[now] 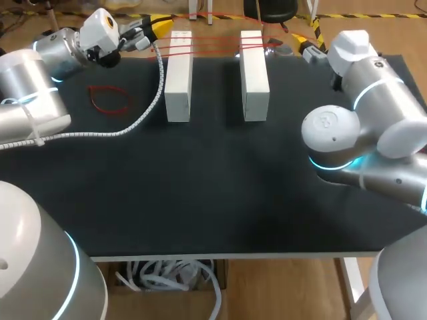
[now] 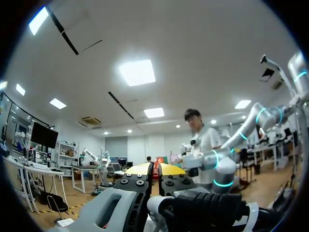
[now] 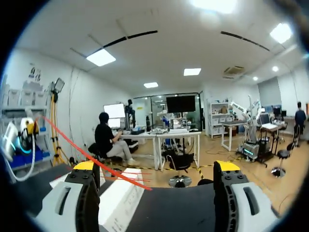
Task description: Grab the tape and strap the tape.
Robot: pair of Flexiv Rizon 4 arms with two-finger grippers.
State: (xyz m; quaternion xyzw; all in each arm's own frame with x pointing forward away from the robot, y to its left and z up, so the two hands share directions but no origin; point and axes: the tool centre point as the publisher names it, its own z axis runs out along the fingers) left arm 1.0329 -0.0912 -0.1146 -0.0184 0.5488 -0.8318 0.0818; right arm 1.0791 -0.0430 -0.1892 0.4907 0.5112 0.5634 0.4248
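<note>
Left gripper pinched red tape stretched over two blocks; right gripper stood wide open.

On the black table (image 1: 220,200), the left arm (image 1: 40,80) reached to the far left corner and the right arm (image 1: 373,100) to the far right. Two white blocks (image 1: 179,77) stood side by side at the far middle. The left gripper (image 2: 155,170) had its yellow tips almost together on a sliver of the tape (image 1: 213,45), whose strands ran across both block tops. The right gripper (image 3: 157,166), just right of the blocks, had its fingers far apart and held nothing. A loose red loop (image 1: 109,100) lay flat left of the blocks.
</note>
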